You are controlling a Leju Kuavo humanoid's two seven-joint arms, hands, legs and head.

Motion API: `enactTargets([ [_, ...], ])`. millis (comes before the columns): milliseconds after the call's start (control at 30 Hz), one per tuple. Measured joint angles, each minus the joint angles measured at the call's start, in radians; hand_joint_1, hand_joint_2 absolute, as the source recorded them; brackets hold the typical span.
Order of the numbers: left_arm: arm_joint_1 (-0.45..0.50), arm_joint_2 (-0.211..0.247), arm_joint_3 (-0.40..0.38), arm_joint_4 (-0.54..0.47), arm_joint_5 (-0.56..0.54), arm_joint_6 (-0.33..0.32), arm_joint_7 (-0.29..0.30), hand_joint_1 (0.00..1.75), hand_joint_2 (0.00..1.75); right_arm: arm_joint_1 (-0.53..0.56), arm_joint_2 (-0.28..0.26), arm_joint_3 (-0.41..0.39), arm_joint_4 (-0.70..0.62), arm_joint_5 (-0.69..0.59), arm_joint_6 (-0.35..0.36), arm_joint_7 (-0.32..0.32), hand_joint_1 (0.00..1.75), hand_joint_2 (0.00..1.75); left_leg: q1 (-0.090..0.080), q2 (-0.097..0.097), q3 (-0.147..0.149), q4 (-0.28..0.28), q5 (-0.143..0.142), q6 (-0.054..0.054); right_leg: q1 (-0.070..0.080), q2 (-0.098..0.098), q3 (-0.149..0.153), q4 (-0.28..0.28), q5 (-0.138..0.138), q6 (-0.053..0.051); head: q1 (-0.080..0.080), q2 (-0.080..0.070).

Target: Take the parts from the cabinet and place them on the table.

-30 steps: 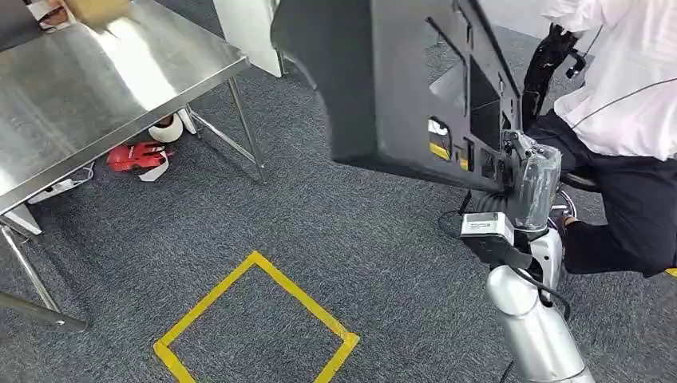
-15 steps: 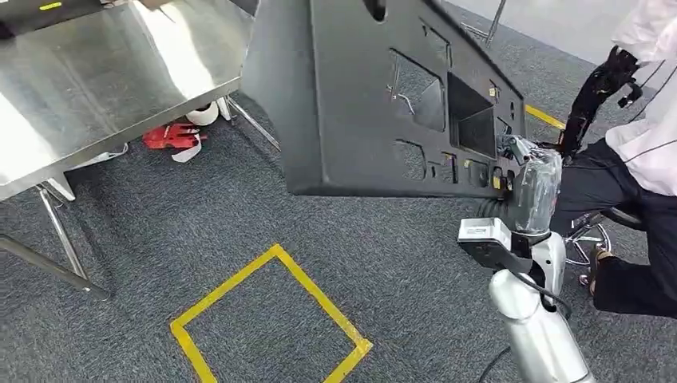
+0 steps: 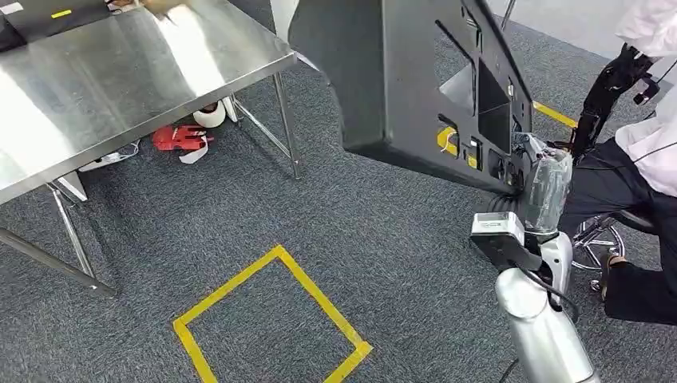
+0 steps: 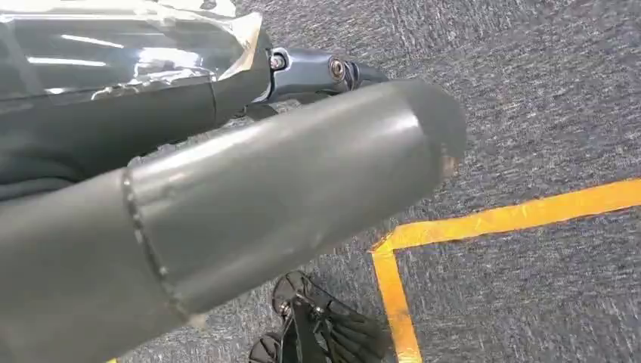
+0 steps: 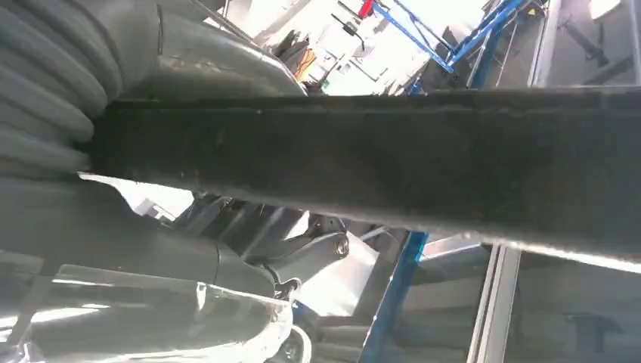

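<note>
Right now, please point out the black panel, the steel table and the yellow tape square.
black panel [image 3: 399, 80], head view, flat face.
steel table [image 3: 120, 88], head view, bare top.
yellow tape square [image 3: 315, 291], head view, right strip.

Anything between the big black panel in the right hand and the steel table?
Nothing visible: the large black plastic panel, gripped by the right hand, hangs over bare carpet beside the stainless steel table.

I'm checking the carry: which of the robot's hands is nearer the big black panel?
Right. The right hand grips the black panel at its lower edge; the left hand hangs low over the carpet, apart from it.
</note>
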Motion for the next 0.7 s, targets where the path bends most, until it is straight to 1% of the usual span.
enactTargets([
  [33,0.000,0.001,0.000,0.000,0.000,-0.006,-0.008,0.00,0.00,0.002,0.000,0.000,0.000,0.000,0.000,0.001,1.75,1.75,-0.001,0.000,0.022,-0.050,0.036,0.006,0.003,0.000,0.001,0.000,-0.001,-0.001,0.000,0.000],
  [67,-0.001,0.003,0.000,0.000,0.000,-0.010,-0.017,0.00,0.00,0.003,0.000,-0.001,0.000,-0.001,0.000,0.001,1.75,1.75,-0.004,0.000,0.063,-0.132,0.079,0.016,0.005,0.000,0.003,0.000,-0.002,-0.002,0.000,0.000],
  [100,-0.002,0.004,0.000,0.000,0.000,-0.014,-0.023,0.00,0.00,0.003,0.000,-0.002,0.000,-0.002,0.000,0.001,1.75,1.75,-0.009,0.002,0.106,-0.214,0.115,0.030,0.006,0.000,0.005,-0.001,-0.002,-0.003,0.000,0.000],
  [133,-0.004,0.010,0.000,-0.001,0.000,-0.016,-0.025,0.00,0.00,0.003,0.000,-0.004,-0.001,-0.003,0.000,0.001,1.75,1.75,-0.015,0.009,0.128,-0.257,0.107,0.041,0.007,0.000,0.005,-0.001,-0.003,-0.002,0.002,0.000],
  [167,-0.004,0.011,0.000,-0.002,0.000,-0.018,-0.030,0.00,0.00,0.003,-0.002,-0.005,-0.002,-0.003,0.000,0.001,1.75,1.75,-0.021,0.014,0.128,-0.262,0.109,0.041,0.013,-0.001,0.002,-0.001,-0.003,-0.002,0.002,0.000],
  [233,-0.004,0.016,0.001,-0.003,0.000,-0.019,-0.037,0.00,0.00,0.010,-0.002,-0.007,-0.003,-0.005,0.000,0.001,1.75,1.75,-0.026,0.012,0.126,-0.261,0.107,0.046,0.006,-0.004,0.003,-0.004,-0.004,0.003,0.001,0.000],
  [267,-0.003,0.018,0.002,-0.003,-0.003,-0.011,-0.027,0.00,0.00,0.014,-0.002,-0.008,-0.005,-0.010,0.006,0.009,1.75,1.75,-0.028,0.009,0.130,-0.270,0.111,0.051,0.007,-0.004,0.007,-0.010,-0.002,0.009,0.000,0.000],
  [300,-0.003,0.017,0.002,-0.003,-0.010,-0.005,-0.016,0.00,0.00,0.022,-0.003,-0.010,-0.008,-0.014,0.008,0.013,1.75,1.75,-0.011,0.011,0.148,-0.295,0.126,0.054,0.016,-0.006,-0.002,-0.001,-0.008,0.014,0.001,0.000],
  [333,-0.003,0.017,0.002,-0.003,-0.011,-0.005,-0.015,0.00,0.00,0.032,-0.003,-0.015,-0.008,-0.018,0.004,0.006,1.75,1.75,-0.017,0.009,0.156,-0.306,0.128,0.057,0.012,-0.004,-0.008,0.024,-0.020,0.015,0.001,0.000],
  [367,-0.003,0.017,0.002,-0.003,-0.012,-0.007,-0.016,0.00,0.00,0.041,-0.005,-0.020,-0.007,-0.020,-0.001,-0.003,1.75,1.75,-0.015,0.009,0.157,-0.306,0.129,0.061,0.012,-0.001,-0.036,0.080,-0.048,0.008,0.001,0.000],
  [400,-0.003,0.017,0.002,-0.003,-0.012,-0.010,-0.017,0.00,0.00,0.050,-0.006,-0.025,-0.005,-0.023,-0.004,-0.011,1.75,1.75,-0.015,0.006,0.157,-0.305,0.129,0.061,0.011,0.000,-0.076,0.160,-0.080,0.005,0.005,0.000],
  [433,-0.002,0.017,0.002,-0.003,-0.012,-0.015,-0.019,0.00,0.00,0.060,-0.006,-0.027,-0.003,-0.024,-0.005,-0.015,1.75,1.75,-0.016,0.004,0.157,-0.305,0.128,0.061,0.007,0.000,-0.120,0.240,-0.107,0.005,0.004,0.000],
  [467,-0.001,0.017,0.002,-0.003,-0.011,-0.018,-0.021,0.00,0.00,0.067,-0.006,-0.028,-0.002,-0.024,-0.006,-0.018,1.75,1.75,-0.016,0.003,0.156,-0.304,0.128,0.061,0.005,0.000,-0.146,0.284,-0.114,0.011,0.004,0.000],
  [500,-0.001,0.017,0.002,-0.003,-0.011,-0.018,-0.022,0.00,0.00,0.070,-0.008,-0.030,-0.001,-0.026,-0.006,-0.019,1.75,1.75,-0.016,0.001,0.156,-0.304,0.128,0.061,0.004,0.000,-0.145,0.276,-0.103,0.019,0.005,0.000],
  [533,-0.001,0.017,0.002,-0.003,-0.011,-0.018,-0.024,0.00,0.00,0.071,-0.008,-0.032,0.000,-0.026,-0.006,-0.020,1.75,1.75,-0.015,-0.001,0.156,-0.303,0.126,0.059,0.000,0.000,-0.124,0.228,-0.078,0.031,0.004,0.000],
  [567,-0.001,0.016,0.002,-0.003,-0.011,-0.019,-0.025,0.00,0.00,0.070,-0.008,-0.033,0.000,-0.027,-0.006,-0.021,1.75,1.75,-0.014,-0.003,0.157,-0.300,0.124,0.055,-0.005,-0.001,-0.083,0.143,-0.042,0.045,0.005,0.000],
  [600,-0.001,0.016,0.002,-0.003,-0.011,-0.019,-0.026,0.00,0.00,0.069,-0.008,-0.033,0.000,-0.027,-0.006,-0.022,1.75,1.75,-0.011,-0.004,0.156,-0.291,0.119,0.047,-0.012,0.000,-0.031,0.041,-0.005,0.057,0.004,0.000],
  [633,-0.001,0.019,0.003,-0.003,-0.010,-0.019,-0.027,0.00,0.00,0.068,-0.008,-0.033,0.000,-0.028,-0.006,-0.022,1.75,1.75,-0.012,-0.006,0.152,-0.283,0.112,0.039,-0.011,-0.001,-0.011,-0.003,-0.002,0.054,0.007,0.000],
  [667,-0.002,0.020,0.004,-0.003,-0.010,-0.020,-0.029,0.00,0.00,0.070,-0.008,-0.033,0.000,-0.029,-0.006,-0.023,1.75,1.75,-0.019,-0.008,0.147,-0.274,0.105,0.031,-0.007,0.003,0.000,-0.011,0.004,0.041,0.006,0.000],
  [700,-0.001,0.021,0.006,-0.003,-0.010,-0.020,-0.032,0.00,0.00,0.069,-0.009,-0.034,0.000,-0.029,-0.007,-0.023,1.75,1.75,-0.018,-0.008,0.147,-0.276,0.107,0.029,-0.005,0.002,-0.002,-0.006,0.006,0.031,0.004,0.000],
])
